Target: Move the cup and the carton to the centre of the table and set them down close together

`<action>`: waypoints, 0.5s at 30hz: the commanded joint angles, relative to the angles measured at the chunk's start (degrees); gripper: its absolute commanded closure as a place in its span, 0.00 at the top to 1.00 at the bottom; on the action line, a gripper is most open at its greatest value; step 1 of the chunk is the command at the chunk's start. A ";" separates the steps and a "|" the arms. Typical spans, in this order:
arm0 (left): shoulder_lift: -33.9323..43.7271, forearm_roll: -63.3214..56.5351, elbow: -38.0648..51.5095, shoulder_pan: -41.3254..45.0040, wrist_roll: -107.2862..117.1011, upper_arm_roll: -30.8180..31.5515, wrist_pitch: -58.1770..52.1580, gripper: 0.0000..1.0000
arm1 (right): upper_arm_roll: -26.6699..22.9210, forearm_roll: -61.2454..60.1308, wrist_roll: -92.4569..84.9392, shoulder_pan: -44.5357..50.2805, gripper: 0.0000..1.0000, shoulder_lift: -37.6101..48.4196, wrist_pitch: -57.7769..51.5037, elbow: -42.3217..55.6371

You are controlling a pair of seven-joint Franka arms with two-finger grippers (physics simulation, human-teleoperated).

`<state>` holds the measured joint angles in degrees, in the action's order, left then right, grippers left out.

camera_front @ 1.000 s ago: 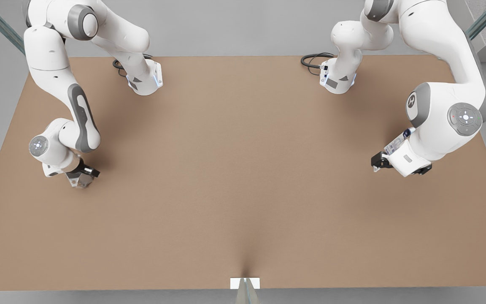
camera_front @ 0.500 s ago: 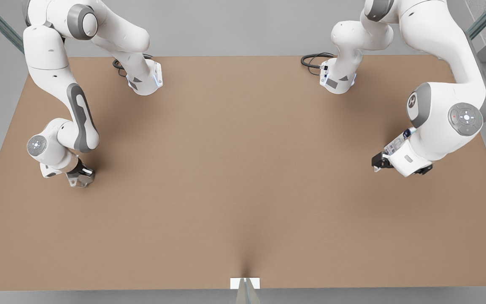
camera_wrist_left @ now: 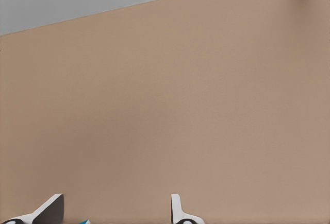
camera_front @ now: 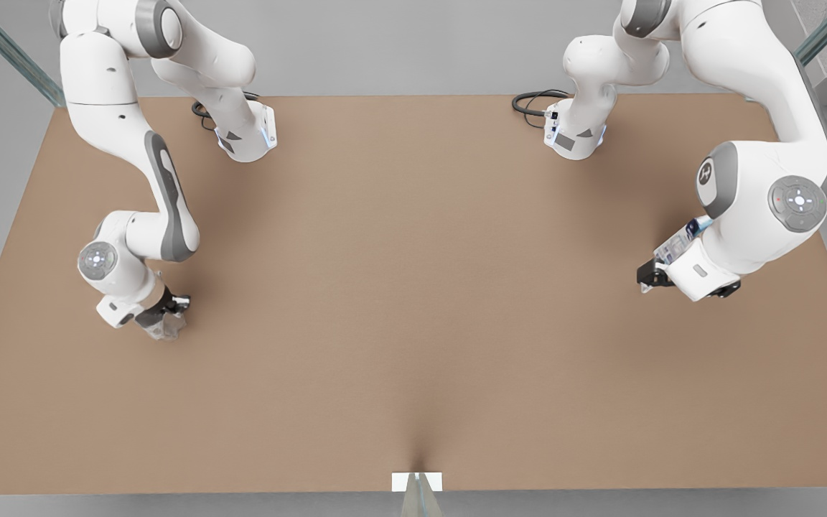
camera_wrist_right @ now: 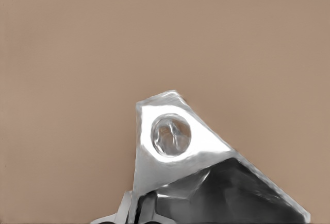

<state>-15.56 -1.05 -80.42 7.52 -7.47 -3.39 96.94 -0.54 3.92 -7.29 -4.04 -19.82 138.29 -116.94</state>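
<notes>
The cup (camera_front: 164,329), white-grey and faceted, hangs in my right gripper (camera_front: 164,322) at the front view's left, low over the table (camera_front: 413,287). My right gripper is shut on it. The right wrist view has the cup (camera_wrist_right: 175,147) close up, with its round opening facing the camera and the fingertips pinching its wall at the bottom edge. At the front view's right, my left gripper (camera_front: 661,264) is shut on the carton (camera_front: 678,244), white with a blue end and tilted. In the left wrist view a teal corner of the carton (camera_wrist_left: 84,222) sits inside my left gripper (camera_wrist_left: 113,212).
Both arm bases (camera_front: 245,140) (camera_front: 575,136) stand at the table's far edge, each with black cables (camera_front: 534,104) beside it. A small white marker (camera_front: 417,481) sits at the middle of the near edge. Bare brown tabletop spans between the two grippers.
My right gripper has carried the cup toward the front view's right and a little nearer the front edge. My left gripper with the carton has only crept slightly rightward.
</notes>
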 commanded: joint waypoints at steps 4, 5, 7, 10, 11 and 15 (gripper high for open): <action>-0.08 0.00 0.00 -0.05 0.00 -0.13 0.09 1.00 | 3.09 0.39 3.59 1.75 0.21 -2.33 -0.04 4.00; 0.00 0.00 0.00 -0.05 0.00 -0.13 0.00 1.00 | 3.18 0.47 5.44 3.77 0.21 -3.82 -5.83 9.09; 0.00 0.00 0.00 -0.05 0.00 -0.13 -0.09 1.00 | 3.27 2.23 6.23 6.94 0.21 -4.70 -8.92 12.62; -0.08 0.00 0.00 -0.05 -0.18 -0.83 0.27 1.00 | 7.48 3.20 11.42 9.05 0.21 -6.90 -6.46 14.55; -0.08 0.00 0.00 -0.05 -0.18 -1.01 0.35 1.00 | 8.89 3.37 11.94 9.75 0.21 -8.48 -5.05 16.22; -0.26 0.00 0.09 0.04 -0.18 -1.27 0.27 1.00 | 9.33 3.73 16.69 17.66 0.21 -14.64 -5.75 25.27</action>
<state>-15.83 -1.05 -80.34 7.57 -7.65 -4.65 97.05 8.77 7.31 10.14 15.06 -35.14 132.56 -90.07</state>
